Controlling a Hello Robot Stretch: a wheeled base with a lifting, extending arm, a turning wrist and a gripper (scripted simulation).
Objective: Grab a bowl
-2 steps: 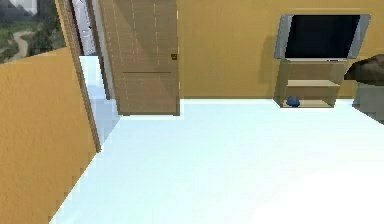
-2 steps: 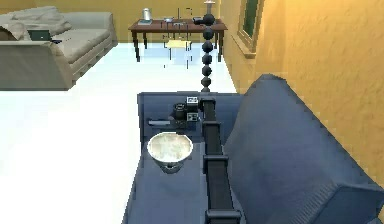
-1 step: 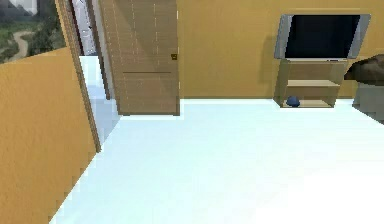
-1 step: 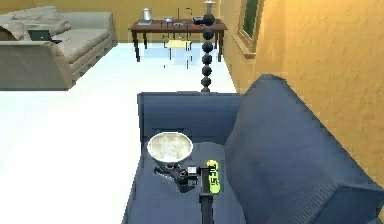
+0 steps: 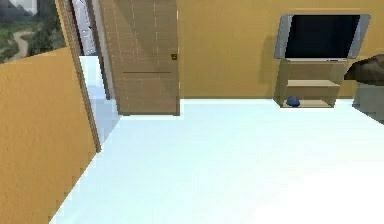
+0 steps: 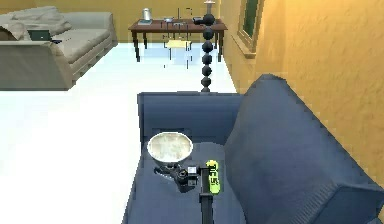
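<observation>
Round, pale, smooth-rimmed bowl (image 6: 170,147) on the cushioned blue sofa (image 6: 285,140); thin dark fingers (image 6: 170,173) nearby, any hold on it impossible to tell

Both views are bright and evenly lit; the floor (image 5: 230,160) looks almost white; the door frame (image 5: 79,80) leans slightly to the left.

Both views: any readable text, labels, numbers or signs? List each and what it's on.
No text can be read in either view.
Television: screen dark, no words or logo legible.
Wall picture: scenery, no lettering.
Yellow-green oblong object with black marks, near the bowl on the blue sofa: too small to read.
</observation>
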